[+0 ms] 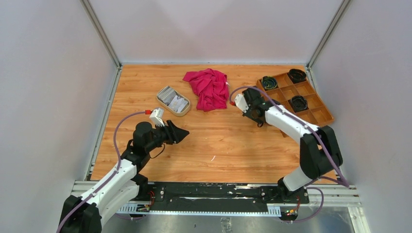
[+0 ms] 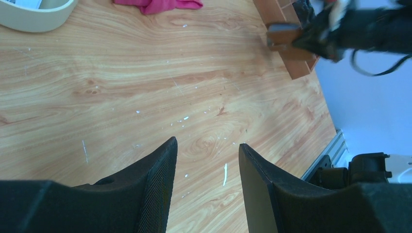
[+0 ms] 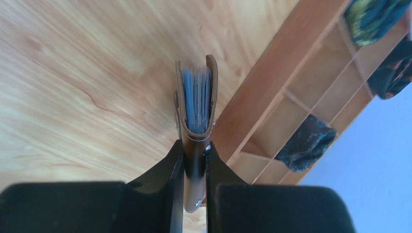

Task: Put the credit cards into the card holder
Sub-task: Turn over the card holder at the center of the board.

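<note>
The credit cards (image 1: 171, 96) lie as a grey and white stack in a beige oval dish (image 1: 181, 110) at the back left of the table. My right gripper (image 3: 194, 145) is shut on the brown leather card holder (image 3: 197, 82), which it holds off the table beside the wooden tray, mouth pointing away from the wrist. Thin grey-blue layers (image 3: 197, 99) show inside the mouth; I cannot tell cards from lining. The left wrist view shows the card holder (image 2: 283, 36) far off at the upper right. My left gripper (image 2: 208, 148) hovers open and empty over bare wood, in front of the dish.
A crumpled red cloth (image 1: 209, 87) lies at the back centre, next to the dish. The wooden compartment tray (image 1: 316, 104) sits at the back right with dark round items (image 1: 298, 103) in some cells. White walls enclose the table on three sides.
</note>
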Robot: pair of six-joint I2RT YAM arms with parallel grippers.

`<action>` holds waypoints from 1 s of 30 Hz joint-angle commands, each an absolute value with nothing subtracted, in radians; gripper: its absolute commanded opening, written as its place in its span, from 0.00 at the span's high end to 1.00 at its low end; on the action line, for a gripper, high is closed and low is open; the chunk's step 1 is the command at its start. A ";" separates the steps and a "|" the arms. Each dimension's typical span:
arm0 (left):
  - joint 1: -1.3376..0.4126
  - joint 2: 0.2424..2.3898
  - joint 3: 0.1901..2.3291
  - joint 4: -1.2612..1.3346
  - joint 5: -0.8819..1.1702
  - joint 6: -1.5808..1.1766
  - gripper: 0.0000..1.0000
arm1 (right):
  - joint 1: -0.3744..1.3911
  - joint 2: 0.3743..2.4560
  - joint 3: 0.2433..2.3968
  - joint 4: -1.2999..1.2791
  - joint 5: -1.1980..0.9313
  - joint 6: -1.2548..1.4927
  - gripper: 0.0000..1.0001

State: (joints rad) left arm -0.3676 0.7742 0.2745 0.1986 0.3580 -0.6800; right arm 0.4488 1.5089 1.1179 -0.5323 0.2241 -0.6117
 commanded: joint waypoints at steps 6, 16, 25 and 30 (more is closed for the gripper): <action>-0.360 0.714 0.233 0.189 0.377 -0.687 0.47 | 0.579 1.604 0.880 -0.228 0.634 -0.737 0.98; -0.360 0.701 0.227 0.189 0.374 -0.696 0.47 | 0.743 1.687 0.895 -0.447 0.432 -0.542 0.58; -0.360 0.684 0.221 0.189 0.372 -0.696 0.47 | 0.757 1.558 0.964 -0.622 0.094 -0.567 0.28; -0.360 0.652 0.235 0.189 0.371 -0.689 0.47 | 0.706 1.438 1.044 -0.707 -0.131 -0.624 0.19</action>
State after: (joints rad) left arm -0.3676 0.6815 0.2344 0.1848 0.3595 -0.6914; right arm 0.7403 1.5375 0.9596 -0.5892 0.1120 -0.5789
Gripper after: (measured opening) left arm 0.525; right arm 0.793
